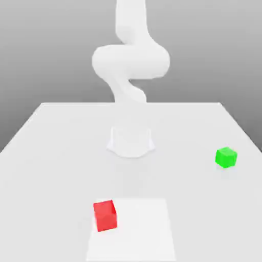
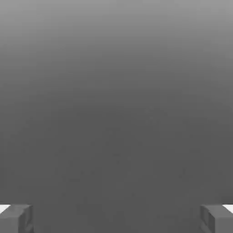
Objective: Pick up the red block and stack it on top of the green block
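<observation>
White arm rises from its round base, which sits on the white table slightly below frame centre. Arm bends to the exterior view's right at an elbow-like bulge, then continues up out of frame at 12 o'clock. Red block sits at about 7 o'clock from the base, near the front edge, resting on the left edge of a brighter white square patch on the table. Green block sits at about 4 o'clock from the base, well apart from red. Both blocks flat on the table, nothing touching either. Backdrop plain grey.
</observation>
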